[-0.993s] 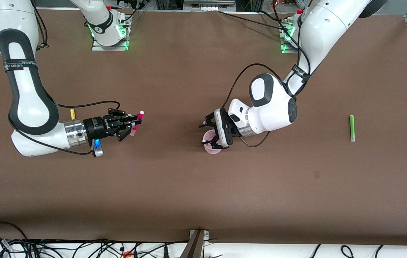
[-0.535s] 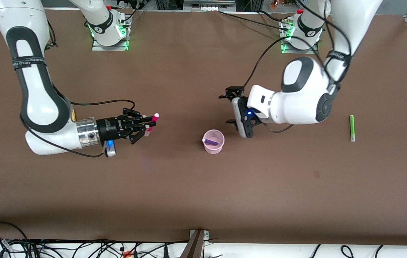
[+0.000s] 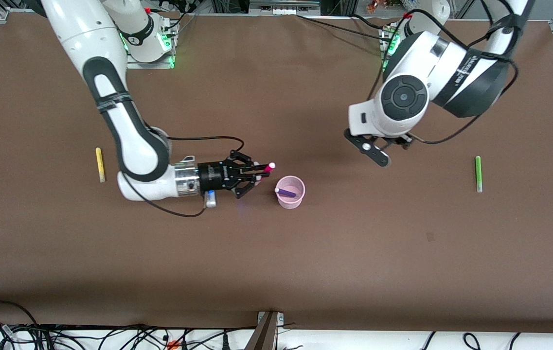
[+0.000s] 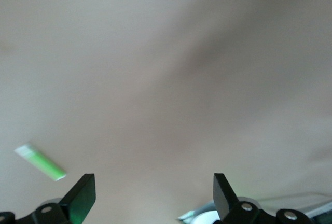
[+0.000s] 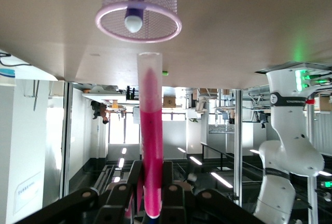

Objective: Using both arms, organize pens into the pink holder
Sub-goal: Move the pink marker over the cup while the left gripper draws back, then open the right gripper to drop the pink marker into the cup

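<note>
So the holder (image 3: 290, 203) stands on the bench (image 3: 276, 267) pretty much dead centre of the frame, with the pen in the holder (image 3: 286, 193) leaning across the inside. The right gripper (image 3: 261, 173) hangs over the bench just beside the holder, on the side toward the right arm's end. It's clamped on the gripped pen (image 3: 267, 168), whose tip points at the holder. The third pen (image 3: 100, 164) lies flat near the right arm's end, and the fourth pen (image 3: 477, 173) lies flat near the left arm's end, both well apart from the holder. The left gripper (image 3: 378, 154) is over bare bench between the holder and the fourth pen, a bit higher in the frame.
</note>
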{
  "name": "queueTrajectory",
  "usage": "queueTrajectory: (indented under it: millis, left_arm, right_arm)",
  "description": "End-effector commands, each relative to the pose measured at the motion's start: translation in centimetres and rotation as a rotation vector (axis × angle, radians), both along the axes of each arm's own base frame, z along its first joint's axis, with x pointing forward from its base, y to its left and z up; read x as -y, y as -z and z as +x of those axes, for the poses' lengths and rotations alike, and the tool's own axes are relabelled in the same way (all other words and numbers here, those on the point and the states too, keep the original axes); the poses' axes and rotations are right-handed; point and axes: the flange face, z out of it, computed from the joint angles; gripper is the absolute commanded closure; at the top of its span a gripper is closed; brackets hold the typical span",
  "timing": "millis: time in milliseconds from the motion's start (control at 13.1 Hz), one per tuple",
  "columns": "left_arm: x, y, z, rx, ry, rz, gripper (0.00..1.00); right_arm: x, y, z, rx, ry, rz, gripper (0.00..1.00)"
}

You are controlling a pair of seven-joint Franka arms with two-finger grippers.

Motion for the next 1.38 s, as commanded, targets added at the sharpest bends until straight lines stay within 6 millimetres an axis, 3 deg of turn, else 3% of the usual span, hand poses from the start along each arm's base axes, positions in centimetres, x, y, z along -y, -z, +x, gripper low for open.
queueTrajectory:
  millis: [0, 76, 229, 382, 535, 840, 993, 1069, 1222, 1299]
  left_arm:
    - [-6.9, -7.8, 3.6, 0.147, -0.122, -0.016, 0.0]
    - [-9.6, -10.1, 4.5, 0.175, -0.174, -0.033, 0.0]
    - [-12.2, -13.8, 4.9, 0.214, -0.232, -0.044, 0.0]
    - [-16.3, -15.2, 5.5, 0.245, -0.306, -0.046, 0.0]
    - [-20.1, -15.1, 5.8, 0.269, -0.406, -0.032, 0.0]
    - [-23.1, -14.1, 1.8, 0.356, -0.572, -0.098, 0.0]
    - [-22.8, -14.8, -0.8, 0.388, -0.55, -0.11, 0.0]
    - [-21.5, -15.3, -1.6, 0.395, -0.536, -0.116, 0.0]
    - [-20.7, -15.1, -1.6, 0.388, -0.516, -0.115, 0.0]
    - [-20.8, -14.7, -0.9, 0.383, -0.514, -0.118, 0.0]
  right_arm:
    - [-3.5, 0.7, -1.0, 0.007, 0.063, -0.026, 0.96]
    - [-4.4, 1.5, -1.6, -0.003, 0.066, -0.031, 0.96]
    - [-6.1, 2.6, -2.6, -0.001, 0.083, -0.049, 0.97]
    - [-7.6, 3.1, -3.4, 0.007, 0.102, -0.05, 0.97]
    - [-8.2, 3.8, -3.4, 0.008, 0.101, -0.046, 0.97]
    - [-8.8, 5.3, -2.9, 0.028, 0.096, -0.041, 0.97]
    - [-8.7, 6.2, -2.7, 0.043, 0.099, -0.048, 0.97]
    - [-8.7, 6.3, -2.6, 0.045, 0.102, -0.051, 0.97]
    - [-8.7, 6.6, -2.5, 0.047, 0.102, -0.05, 0.96]
    - [-8.6, 7.0, -2.4, 0.06, 0.101, -0.051, 0.87]
